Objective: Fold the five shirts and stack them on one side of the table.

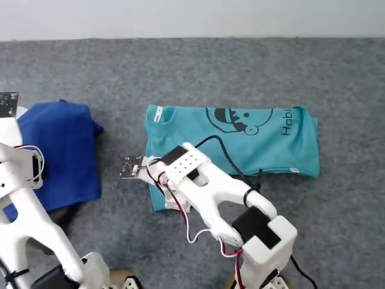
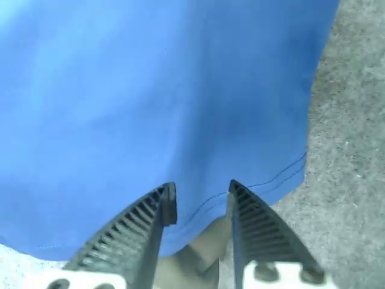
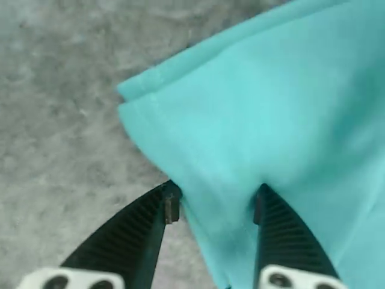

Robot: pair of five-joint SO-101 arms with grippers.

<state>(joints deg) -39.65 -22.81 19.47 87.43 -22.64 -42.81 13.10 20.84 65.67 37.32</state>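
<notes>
- The teal shirt (image 1: pixel 240 141) lies near the middle of the bench (image 1: pixel 240 66), folded into a rough rectangle, printed side up, with its collar label at the end nearer the blue shirt.
- On my right wrist view the teal shirt (image 3: pixel 289 132) shows a doubled edge running to a corner against the grey bench (image 3: pixel 60 120).
- The right jaws stand moderately apart and straddle that edge, one finger over bare bench and the other over teal cloth. They are not pinching anything.
- From above, the right arm (image 1: pixel 210 192) reaches in from the near edge to the shirt's near corner on the blue-shirt side.
- The blue shirt (image 1: pixel 57 150) lies well apart from the teal one, at the side of the bench, loosely folded.
- On my left wrist view the left jaws are parted by a narrow gap over the hem of the blue shirt (image 2: pixel 150 90), holding nothing.
- A dull olive patch (image 2: pixel 192 259) shows from under that hem; possibly another garment, I can't tell.
- The left arm (image 1: pixel 24 211) stands by the blue shirt.
</notes>
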